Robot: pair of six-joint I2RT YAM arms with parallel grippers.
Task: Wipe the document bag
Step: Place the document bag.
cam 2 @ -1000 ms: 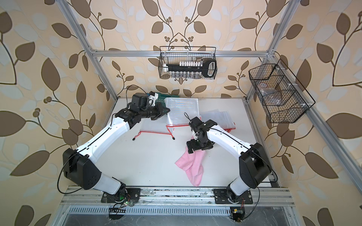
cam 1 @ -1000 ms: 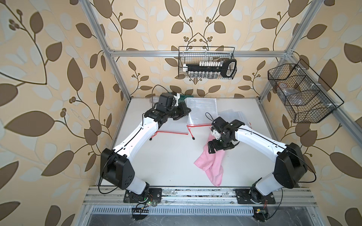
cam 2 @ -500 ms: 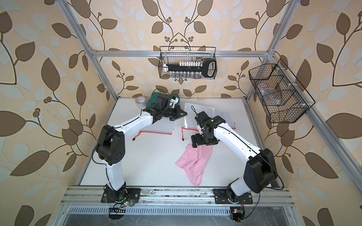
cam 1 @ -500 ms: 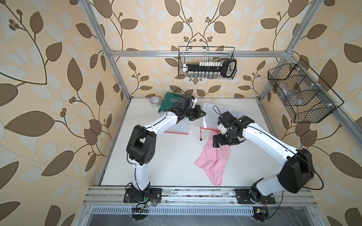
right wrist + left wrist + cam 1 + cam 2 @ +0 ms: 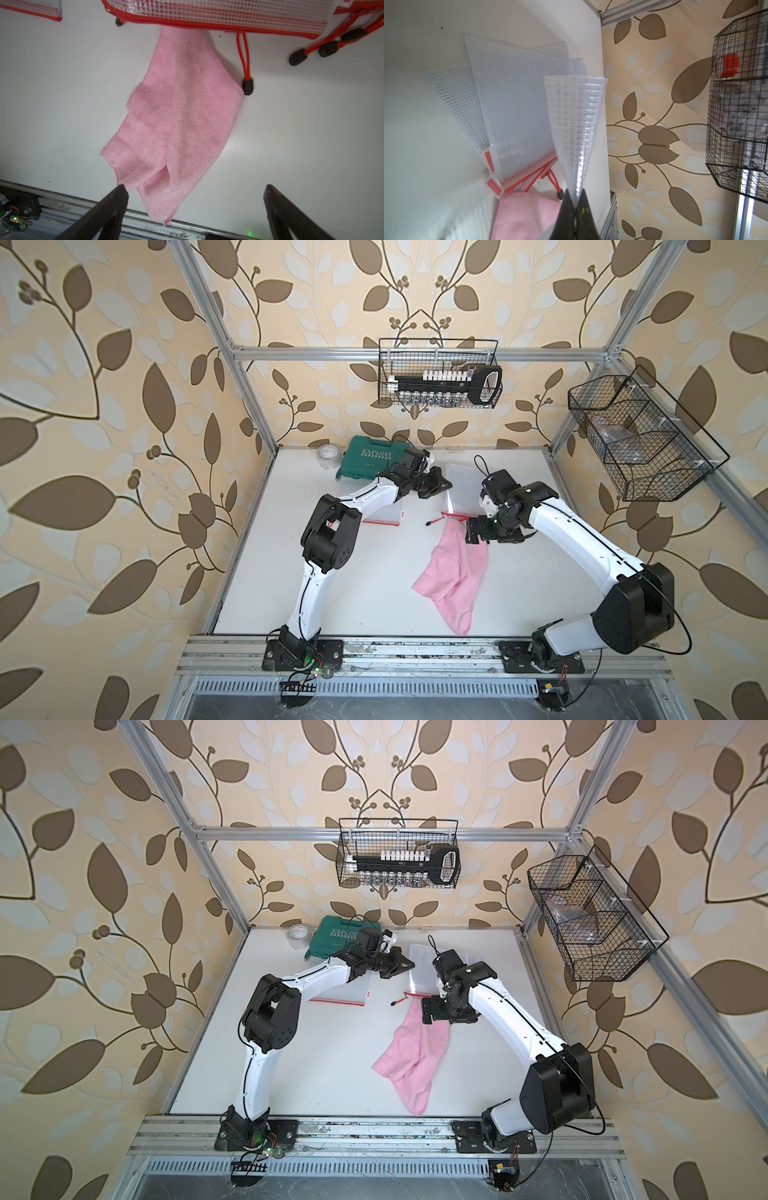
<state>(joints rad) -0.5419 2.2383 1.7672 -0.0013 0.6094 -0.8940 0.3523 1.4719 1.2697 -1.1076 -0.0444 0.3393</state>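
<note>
My left gripper point(image 5: 576, 199) is shut on the edge of a clear mesh document bag point(image 5: 575, 128), which it holds edge-on above the table. In both top views this gripper point(image 5: 445, 485) point(image 5: 409, 966) is at the back middle. More clear bags with red zips point(image 5: 517, 108) point(image 5: 465, 493) lie stacked beside it. Another bag point(image 5: 384, 512) lies under the left arm. A pink cloth point(image 5: 455, 572) point(image 5: 180, 108) lies crumpled on the table, its far end tucked under the stack's zip edge. My right gripper point(image 5: 476, 536) point(image 5: 195, 187) hangs open over the cloth's far end, holding nothing.
A green case point(image 5: 370, 458) and a tape roll point(image 5: 328, 454) sit at the back left. Wire baskets hang on the back wall point(image 5: 438, 379) and the right wall point(image 5: 640, 439). Red zip cords with black ends point(image 5: 247, 87) trail beside the cloth. A metal rail point(image 5: 415, 651) runs along the front edge.
The left arm has folded at the elbow and carried its bag to the right, toward the stack. The right gripper has shifted slightly back and right, staying open above the cloth.
</note>
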